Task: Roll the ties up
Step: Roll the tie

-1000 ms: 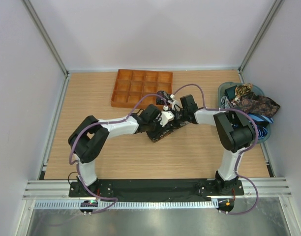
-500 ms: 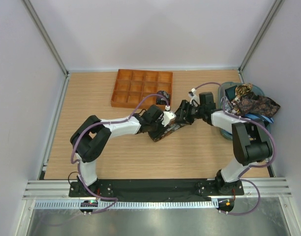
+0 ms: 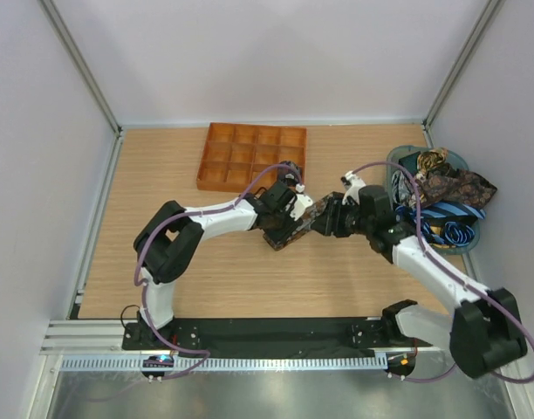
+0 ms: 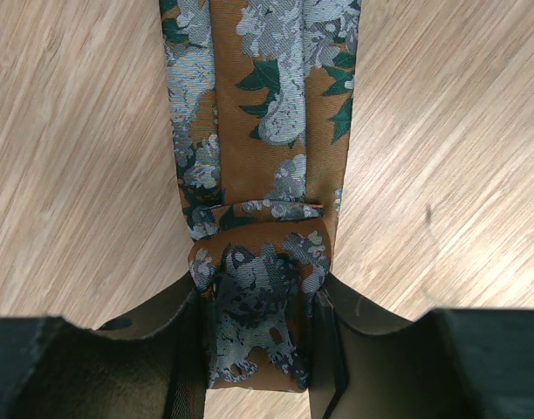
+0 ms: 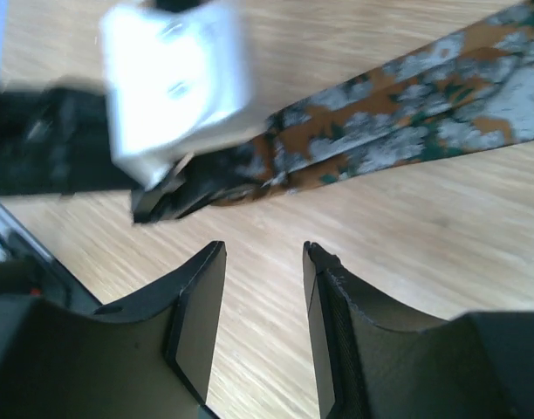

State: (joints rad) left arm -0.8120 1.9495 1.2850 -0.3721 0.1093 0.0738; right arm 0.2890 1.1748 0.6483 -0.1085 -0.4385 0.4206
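A brown tie with blue-grey paisley lies flat on the wooden table, running away from my left gripper. That gripper is shut on the tie's folded-over end. From above, the tie shows as a short diagonal strip under the left gripper. My right gripper hovers just right of it, open, with only bare wood between its fingers. In the right wrist view the tie crosses the upper right, beyond the right gripper. More ties, brown patterned and blue striped, are piled at the right.
An orange gridded tray sits at the back centre, just behind the left wrist. The pile of ties rests in a blue-green basket at the right edge. White walls close in the table on three sides.
The right arm swung its elbow out to the right and forward, and its gripper stayed near the tie's right side with jaws narrower than before. The left gripper kept its hold.
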